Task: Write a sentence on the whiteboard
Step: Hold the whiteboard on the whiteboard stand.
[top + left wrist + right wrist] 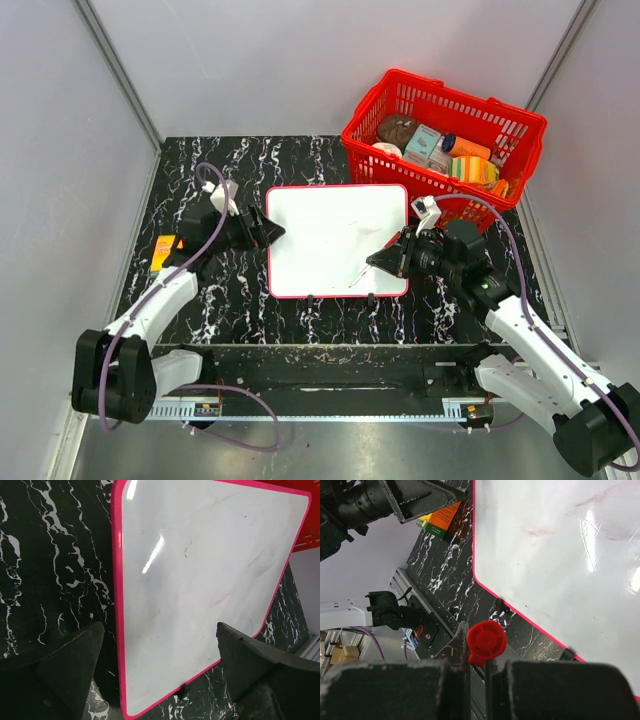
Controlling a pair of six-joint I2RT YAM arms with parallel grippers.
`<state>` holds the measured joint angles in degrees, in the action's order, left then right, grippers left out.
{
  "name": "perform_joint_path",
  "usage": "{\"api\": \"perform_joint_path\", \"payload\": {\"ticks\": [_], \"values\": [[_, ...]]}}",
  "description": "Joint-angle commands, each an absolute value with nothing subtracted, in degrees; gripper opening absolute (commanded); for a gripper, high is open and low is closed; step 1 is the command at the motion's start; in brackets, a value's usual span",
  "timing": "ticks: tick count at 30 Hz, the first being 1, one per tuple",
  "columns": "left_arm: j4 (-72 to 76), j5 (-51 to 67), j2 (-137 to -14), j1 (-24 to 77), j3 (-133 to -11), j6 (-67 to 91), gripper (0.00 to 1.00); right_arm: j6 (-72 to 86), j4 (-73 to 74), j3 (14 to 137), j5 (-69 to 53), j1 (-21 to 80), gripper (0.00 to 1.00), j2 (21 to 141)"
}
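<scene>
The whiteboard (335, 240) lies flat on the black marbled table, white with a thin red frame. It carries only faint red smears and no readable sentence. It also shows in the left wrist view (200, 580) and the right wrist view (560, 555). My left gripper (275, 232) is open and empty at the board's left edge, its fingers above the middle of that edge. My right gripper (375, 262) is at the board's near right part, shut (477, 662) on a red marker (486, 640). The marker's thin end (358, 277) points at the board.
A red basket (440, 92) with several packaged goods stands at the back right, close to the board's far right corner. An orange box (163, 252) lies at the table's left edge, also in the right wrist view (440, 520). Small black clips (310, 298) sit at the board's near edge.
</scene>
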<state>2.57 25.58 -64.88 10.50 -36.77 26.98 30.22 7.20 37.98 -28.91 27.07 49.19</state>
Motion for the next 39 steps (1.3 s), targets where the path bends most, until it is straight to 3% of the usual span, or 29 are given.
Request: {"api": "perform_joint_path", "payload": {"ticks": [1, 8, 20, 28, 36, 39], "values": [[10.6, 26.9, -66.1, 9.3, -37.5, 24.2, 0.99, 29.2, 6.4, 40.5, -28.0, 27.5, 0.0, 48.6], [14.7, 30.1, -71.8, 7.9, -38.6, 20.9, 0.97, 29.0, 6.6, 40.8, -28.0, 27.4, 0.0, 49.0], [33.4, 50.4, -84.7, 4.9, -39.6, 25.7, 0.81, 28.0, 7.8, 41.0, -27.1, 27.3, 0.0, 48.7], [39.5, 58.4, -91.0, 4.7, -40.8, 28.7, 0.6, 27.4, 8.2, 41.6, -26.7, 27.4, 0.0, 49.8], [38.4, 60.3, -91.8, 4.7, -40.2, 27.6, 0.17, 26.7, 8.1, 42.5, -26.6, 27.4, 0.0, 50.7], [38.5, 60.6, -91.2, 4.7, -38.9, 27.4, 0.12, 26.6, 8.1, 42.7, -26.6, 27.4, 0.0, 50.5]]}}
